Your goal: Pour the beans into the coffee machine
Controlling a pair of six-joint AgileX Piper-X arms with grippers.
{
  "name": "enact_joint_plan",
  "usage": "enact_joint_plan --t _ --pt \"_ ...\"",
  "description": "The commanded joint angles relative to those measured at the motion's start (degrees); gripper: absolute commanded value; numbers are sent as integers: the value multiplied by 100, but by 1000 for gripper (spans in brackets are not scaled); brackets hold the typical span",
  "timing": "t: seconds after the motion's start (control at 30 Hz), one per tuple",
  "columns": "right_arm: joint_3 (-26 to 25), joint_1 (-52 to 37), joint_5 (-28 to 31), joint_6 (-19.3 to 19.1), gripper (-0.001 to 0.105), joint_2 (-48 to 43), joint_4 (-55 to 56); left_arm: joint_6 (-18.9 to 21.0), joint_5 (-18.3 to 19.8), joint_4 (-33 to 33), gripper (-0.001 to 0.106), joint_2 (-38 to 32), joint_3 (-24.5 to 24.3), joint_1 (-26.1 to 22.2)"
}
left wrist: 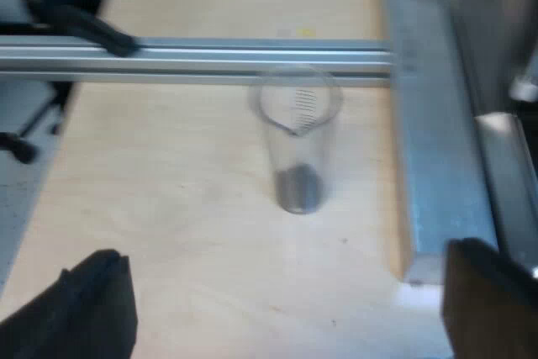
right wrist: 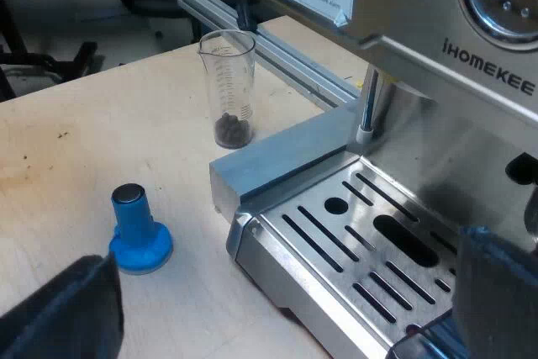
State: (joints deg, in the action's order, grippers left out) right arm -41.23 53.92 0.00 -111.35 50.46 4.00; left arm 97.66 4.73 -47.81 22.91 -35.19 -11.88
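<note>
Opening step, I'd say: the reach for the glass, nothing lifted yet. The left pincer (left wrist: 294, 296) is spread wide, its black fingers (left wrist: 92, 308) far apart with only bare tabletop (left wrist: 168, 199) between them. Dead ahead, at twelve o'clock from it, stands the glass (left wrist: 296, 145), upright and clear of both fingers, with a metal rail (left wrist: 193, 58) lying across just beyond it.

The right pincer (right wrist: 282, 304) is just as wide and just as empty, poised over the drip tray (right wrist: 361, 233) of the coffee machine (right wrist: 420, 48). From there the glass is at about eleven o'clock, near the end of a grey block (right wrist: 286, 157). A blue tamper (right wrist: 139, 233) stands at ten o'clock, well apart from the glass.

The glass is tall, narrow and see-through, with printed scale lines and a pouring lip. A small dark heap of beans (left wrist: 298, 187) barely covers its bottom.

Next, by my reading, the left pincer goes straight in, one finger on either side of the wall, and closes gently around mid-height. That slick, slender glass looks easy to tip, so it should be kept upright on the lift towards the machine's top
</note>
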Motion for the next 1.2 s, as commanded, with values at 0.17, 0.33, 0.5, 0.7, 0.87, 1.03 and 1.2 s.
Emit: enact_joint_plan --t 0.17,0.33,0.5,0.7,0.87,1.03,1.2 --pt "-9 7 0 -38 80 -21 -77 -500 168 742 75 -31 551 14" --pt "-9 7 0 -38 80 -21 -77 -500 508 1515 75 -31 1088 14" --pt "-9 7 0 -38 80 -21 -77 -235 506 2573 75 -31 1834 -3" --pt "-9 7 0 -38 80 -21 -77 -235 80 3184 76 -31 2417 -3" --pt "-9 7 0 -38 80 -21 -77 -235 -111 3447 76 -31 2550 -3" --pt "-9 7 0 -38 80 -21 -77 -279 -110 4021 85 462 2742 -3" --pt "-9 7 0 -38 80 -21 -77 -279 629 4891 85 1499 2936 8"
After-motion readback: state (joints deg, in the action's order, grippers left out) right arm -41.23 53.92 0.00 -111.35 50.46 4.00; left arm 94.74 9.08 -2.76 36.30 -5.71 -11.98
